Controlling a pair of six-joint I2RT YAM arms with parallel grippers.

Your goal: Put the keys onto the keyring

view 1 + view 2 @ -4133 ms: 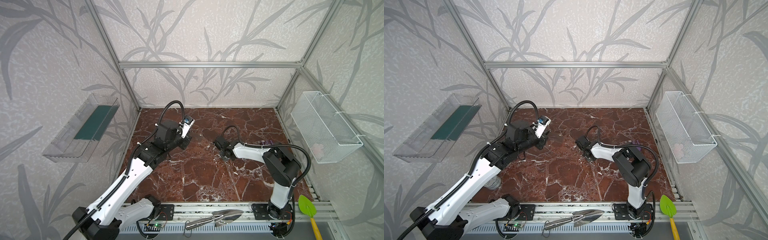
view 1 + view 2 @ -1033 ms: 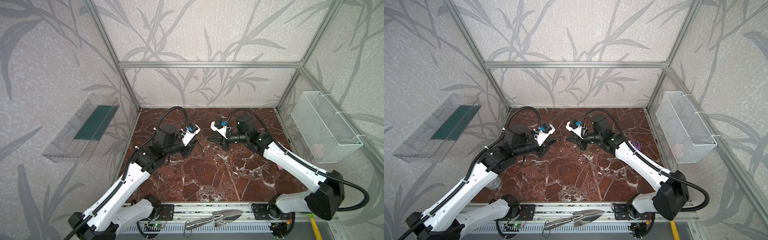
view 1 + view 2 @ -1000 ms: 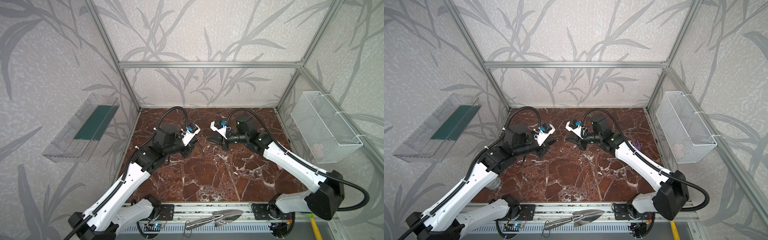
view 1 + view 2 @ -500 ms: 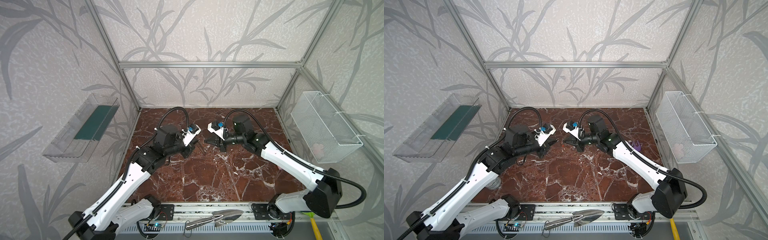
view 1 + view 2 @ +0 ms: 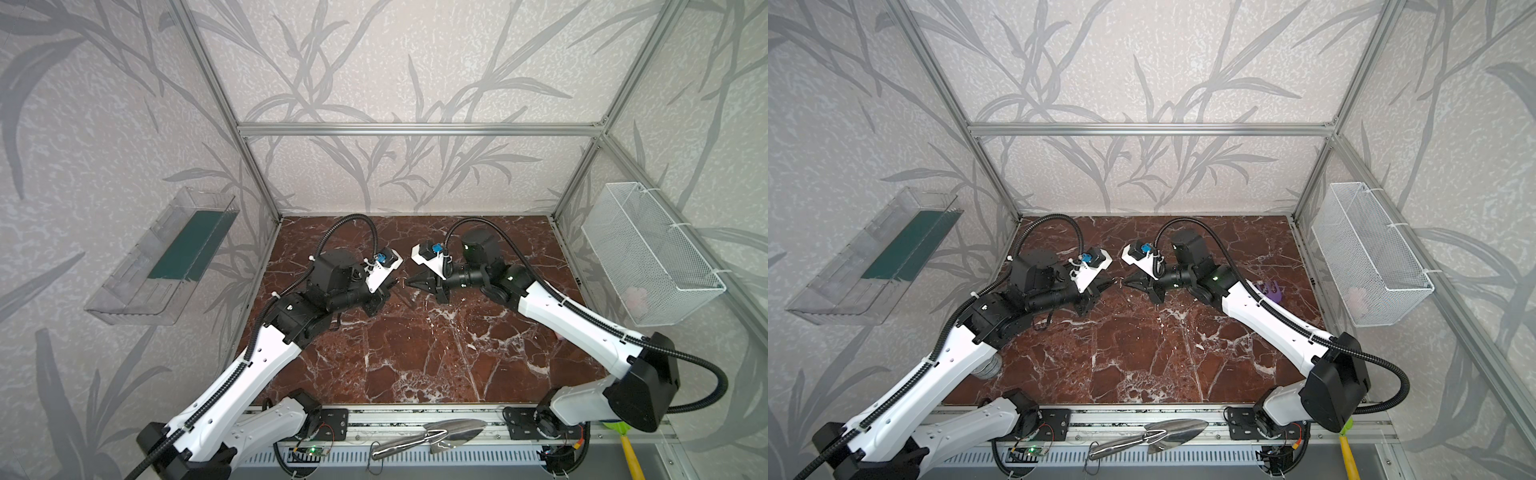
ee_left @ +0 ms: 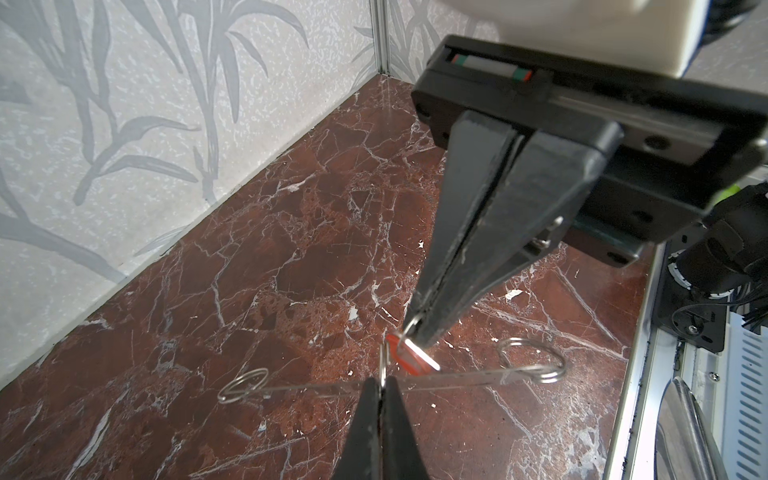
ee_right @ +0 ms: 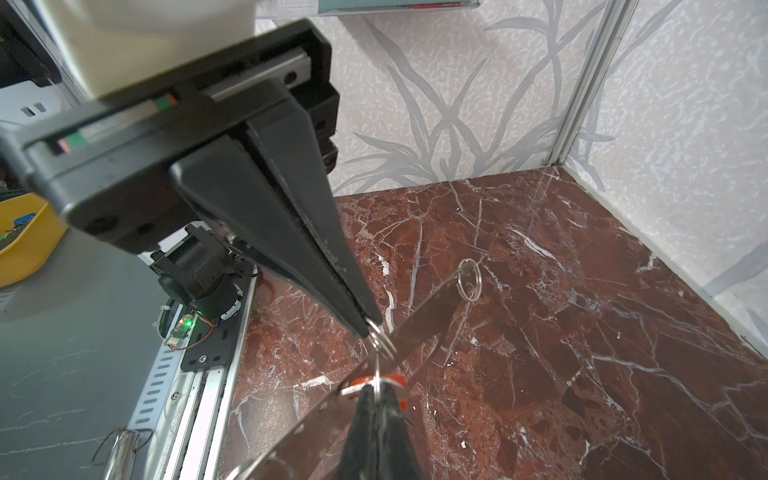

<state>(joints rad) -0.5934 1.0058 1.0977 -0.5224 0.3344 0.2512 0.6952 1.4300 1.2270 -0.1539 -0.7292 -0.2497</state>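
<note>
Both grippers hang above the marble floor (image 5: pixel 415 353), tip to tip near its far middle. The keys (image 6: pixel 318 386) are a thin grey plate, seen edge-on in the left wrist view and as a slanted strip (image 7: pixel 428 316) in the right wrist view, with a wire ring at each end. My left gripper (image 6: pixel 381 380) (image 5: pixel 395 285) is shut on a thin wire ring by the plate. The keyring (image 6: pixel 409 359) (image 7: pixel 391 380) is a small red tag on a wire loop. My right gripper (image 7: pixel 377 388) (image 5: pixel 409 282) is shut on that loop. The two rings touch.
A steel trowel (image 5: pixel 432 436) lies on the front rail. A white wire basket (image 5: pixel 648 257) hangs on the right wall and a clear shelf (image 5: pixel 166 257) on the left wall. A purple object (image 5: pixel 1268 291) lies behind the right arm.
My right gripper has moved left toward the left gripper, narrowing the gap until the tips almost meet. Four seconds ago it was down at the floor. The left gripper has barely moved.
</note>
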